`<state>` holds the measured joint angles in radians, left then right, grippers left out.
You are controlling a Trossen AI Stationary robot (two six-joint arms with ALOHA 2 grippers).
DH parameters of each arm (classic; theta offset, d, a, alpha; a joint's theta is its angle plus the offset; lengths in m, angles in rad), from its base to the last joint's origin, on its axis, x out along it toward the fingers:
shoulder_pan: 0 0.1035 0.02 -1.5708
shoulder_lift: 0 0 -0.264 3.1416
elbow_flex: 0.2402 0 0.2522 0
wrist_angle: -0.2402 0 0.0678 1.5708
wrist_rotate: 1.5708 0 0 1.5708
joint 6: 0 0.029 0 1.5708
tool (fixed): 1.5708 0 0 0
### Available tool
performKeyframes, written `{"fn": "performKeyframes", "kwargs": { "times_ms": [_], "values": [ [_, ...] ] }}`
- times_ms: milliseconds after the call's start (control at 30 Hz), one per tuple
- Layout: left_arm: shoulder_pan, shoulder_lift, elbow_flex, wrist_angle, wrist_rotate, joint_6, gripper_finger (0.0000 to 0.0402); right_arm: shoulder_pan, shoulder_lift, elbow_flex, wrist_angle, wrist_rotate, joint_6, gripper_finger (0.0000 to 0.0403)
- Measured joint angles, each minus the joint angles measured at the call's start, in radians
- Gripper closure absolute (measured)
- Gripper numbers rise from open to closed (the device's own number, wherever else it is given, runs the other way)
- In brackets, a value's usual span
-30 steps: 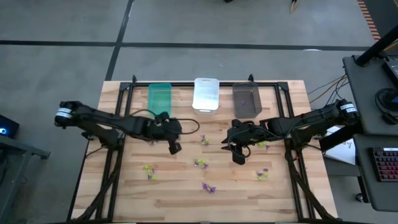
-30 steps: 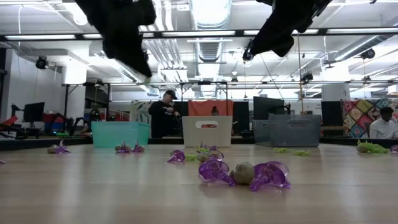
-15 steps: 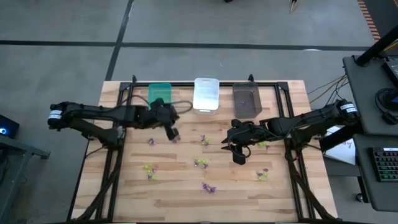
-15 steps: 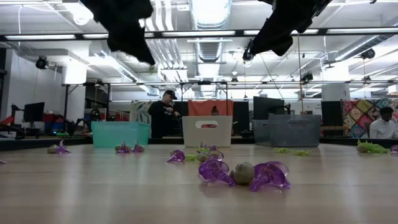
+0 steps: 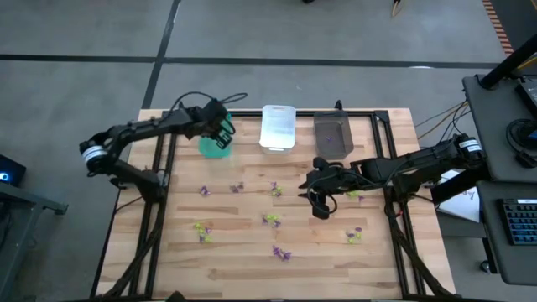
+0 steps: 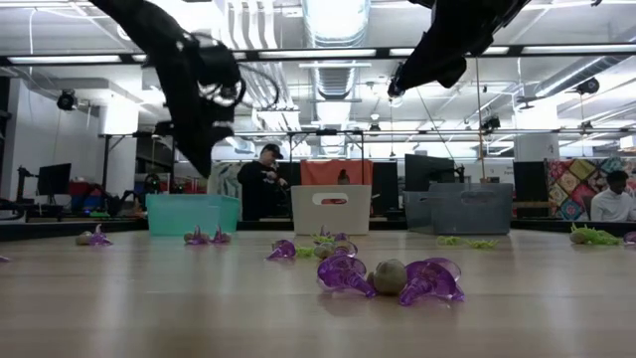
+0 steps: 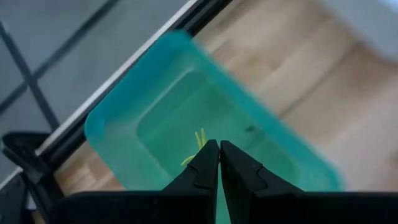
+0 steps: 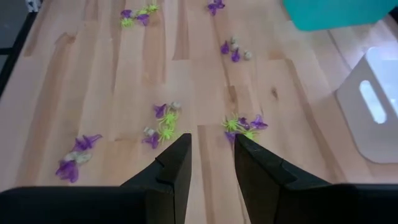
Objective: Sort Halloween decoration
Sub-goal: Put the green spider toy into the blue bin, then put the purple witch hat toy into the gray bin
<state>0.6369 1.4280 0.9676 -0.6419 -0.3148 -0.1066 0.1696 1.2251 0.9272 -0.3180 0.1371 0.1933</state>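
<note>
Small spiky purple and yellow-green Halloween decorations lie scattered on the wooden table, such as a purple pair, a yellow-green one and a mixed cluster. My left gripper is high over the green bin at the far edge, shut on a yellow-green piece. My right gripper hovers open above the table's middle right, touching nothing. In the low view both grippers, left and right, are well above the table. My left gripper pinches a yellow-green decoration between its two fingertips, coming from above and pointing down. Only thin prongs of it stick out beside the tips. It is lifted clear, over the inside of the green bin.
A white bin and a dark grey bin stand beside the green one along the far edge, inside a black frame rail. More decorations lie near the right gripper and at the near right.
My left gripper has swung from the table's middle left toward the far edge and now is over the green bin, turning as it went and staying shut on the yellow-green piece.
</note>
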Motion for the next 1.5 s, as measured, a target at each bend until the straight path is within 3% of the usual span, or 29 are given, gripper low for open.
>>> {"fn": "performKeyframes", "kwargs": {
  "times_ms": [167,633,1200,1500],
  "values": [
    [0.054,0.09,0.0,0.015,0.001,0.039,0.0401,0.0,0.0,0.0,0.001,0.023,-0.009,0.0294],
    [0.054,0.209,0.0,0.026,-0.086,0.064,0.0402,0.0,0.0,0.0,0.002,0.024,0.013,0.0294],
    [0.054,0.221,0.0,0.036,-0.096,0.072,0.0401,0.0,0.0,0.0,0.006,0.023,0.031,0.0294],
    [0.054,0.221,0.0,0.033,-0.096,0.08,0.034,0.0,0.001,0.0,0.014,0.089,0.015,0.0294]
  ]
}}
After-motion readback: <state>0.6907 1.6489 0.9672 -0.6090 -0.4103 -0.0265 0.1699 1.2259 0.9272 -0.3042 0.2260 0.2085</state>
